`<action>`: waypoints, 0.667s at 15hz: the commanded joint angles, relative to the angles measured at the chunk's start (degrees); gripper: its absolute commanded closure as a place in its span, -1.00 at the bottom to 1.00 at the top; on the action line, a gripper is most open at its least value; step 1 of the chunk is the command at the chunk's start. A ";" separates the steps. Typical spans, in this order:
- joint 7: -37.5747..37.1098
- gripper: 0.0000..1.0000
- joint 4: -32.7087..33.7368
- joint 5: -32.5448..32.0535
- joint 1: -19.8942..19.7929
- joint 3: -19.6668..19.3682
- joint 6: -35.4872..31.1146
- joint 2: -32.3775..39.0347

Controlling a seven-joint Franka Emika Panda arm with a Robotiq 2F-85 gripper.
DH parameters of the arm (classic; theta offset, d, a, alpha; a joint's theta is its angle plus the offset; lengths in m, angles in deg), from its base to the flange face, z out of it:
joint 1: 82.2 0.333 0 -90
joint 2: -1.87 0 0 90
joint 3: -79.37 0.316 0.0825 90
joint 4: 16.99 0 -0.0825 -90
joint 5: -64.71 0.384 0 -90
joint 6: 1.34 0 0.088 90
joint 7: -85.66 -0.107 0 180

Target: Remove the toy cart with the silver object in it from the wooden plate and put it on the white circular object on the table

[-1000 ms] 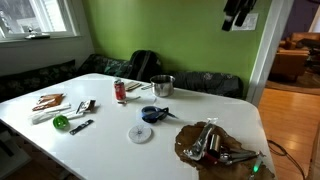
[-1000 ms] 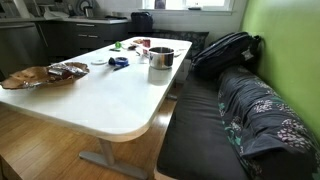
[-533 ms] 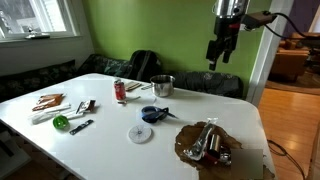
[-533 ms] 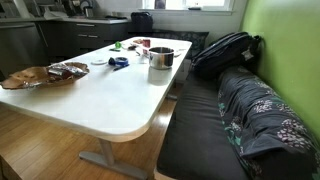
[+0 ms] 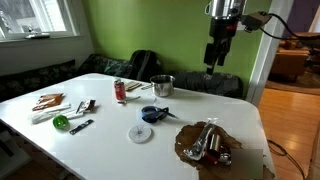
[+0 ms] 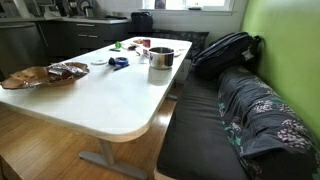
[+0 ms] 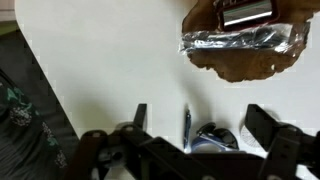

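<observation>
The wooden plate [image 5: 190, 150] lies at the near right of the white table and also shows in an exterior view [image 6: 25, 78] and the wrist view [image 7: 240, 62]. The toy cart [image 5: 213, 149] sits on it among shiny silver pieces; I cannot tell the silver object apart. In the wrist view the cart [image 7: 245, 10] is cut off by the top edge, beside crumpled silver [image 7: 235, 40]. The white circular object [image 5: 140, 133] lies left of the plate. My gripper [image 5: 214, 52] hangs high above the table's far side, open and empty [image 7: 199, 110].
A blue round object [image 5: 152, 114] with a pen beside it lies between the white disc and a steel pot [image 5: 162, 86]. A red can [image 5: 120, 91] and loose utensils [image 5: 80, 108] are further left. A dark bench with bags [image 6: 230, 50] runs along the table.
The arm has swung down and left into an exterior view from the top edge, then shifted slightly further left. The cart and plate have not moved.
</observation>
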 commanded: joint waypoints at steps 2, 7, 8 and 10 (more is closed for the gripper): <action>8.63 -1.00 -2.85 -0.15 4.64 0.05 2.53 0.56; 13.26 -1.00 -3.01 -0.15 5.42 -0.76 2.79 1.19; 14.29 -1.00 -3.07 -0.14 5.37 -1.10 2.79 1.19; 19.39 -1.00 -3.67 -1.91 6.45 -0.64 3.84 1.32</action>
